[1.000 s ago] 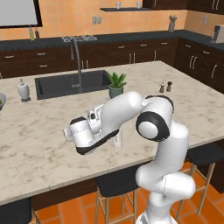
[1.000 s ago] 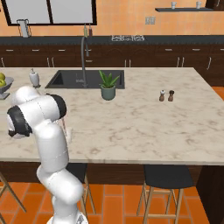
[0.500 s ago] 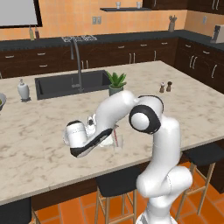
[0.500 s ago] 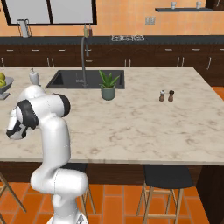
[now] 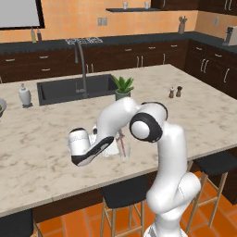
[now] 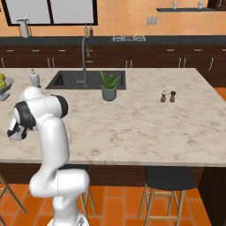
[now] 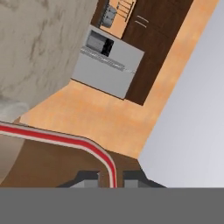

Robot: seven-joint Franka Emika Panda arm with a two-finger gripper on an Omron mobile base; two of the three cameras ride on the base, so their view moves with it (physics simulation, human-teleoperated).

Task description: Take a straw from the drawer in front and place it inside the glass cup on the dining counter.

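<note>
My gripper [image 5: 115, 147] hangs low over the front part of the beige dining counter [image 5: 41, 134], its hand lying nearly level and pointing right. It is shut on the pinkish-red and white straw [image 5: 122, 144], which stands steeply at the faint clear glass cup [image 5: 126, 150]; I cannot tell how deep the straw sits in it. In the hand view the straw [image 7: 52, 138] rises from between the fingertips of the gripper [image 7: 113, 178] and bends away to the left. The drawer is out of view.
A potted plant [image 5: 122, 88] stands behind the cup beside the dark sink [image 5: 69, 88] and its faucet [image 5: 82, 69]. Salt and pepper shakers [image 5: 175, 91] sit at the right, a white soap bottle [image 5: 24, 95] at the left. Stools [image 5: 125, 194] line the counter's front edge.
The arm has folded further left and the hand has sunk a little toward the counter, carrying the straw with it. Nothing else on the counter has moved.
</note>
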